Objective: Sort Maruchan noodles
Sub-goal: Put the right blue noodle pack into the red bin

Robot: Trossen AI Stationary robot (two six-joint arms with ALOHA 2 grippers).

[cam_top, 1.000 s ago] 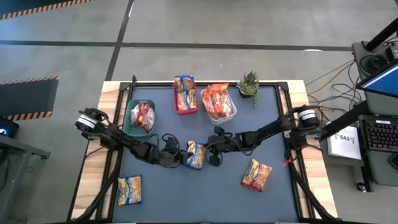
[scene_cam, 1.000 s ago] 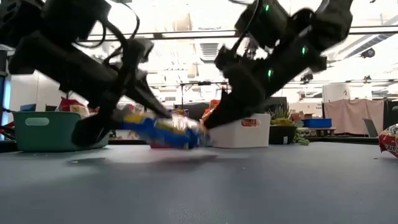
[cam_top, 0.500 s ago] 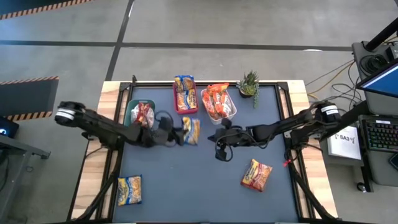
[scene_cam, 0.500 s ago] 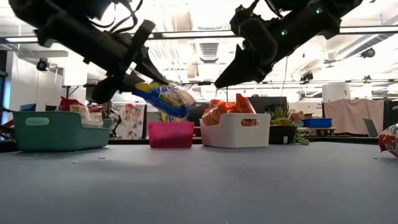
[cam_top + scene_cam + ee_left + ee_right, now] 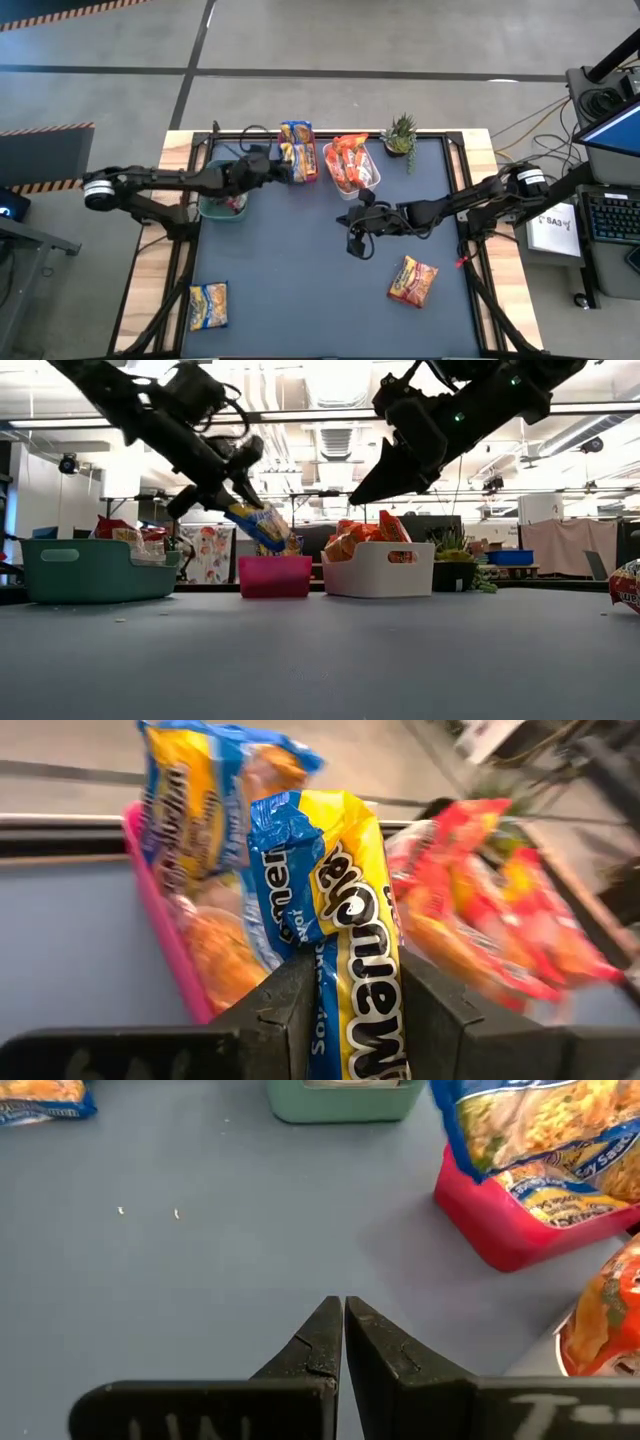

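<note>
left wrist view | left tool (image 5: 350,1010) grips yellow-blue packet (image 5: 345,920) | "Maruchan"

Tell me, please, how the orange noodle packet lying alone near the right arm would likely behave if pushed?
The orange packet lies flat on the mat, so it would probably slide rather than roll or tip. Its glossy wrapper looks slippery and likely light, and may crinkle.

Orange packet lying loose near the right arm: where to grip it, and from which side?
Come straight down on the orange packet: it lies flat and skewed on the mat. Pinch across a short crimped end, the gripper turned to match its tilt.
</note>
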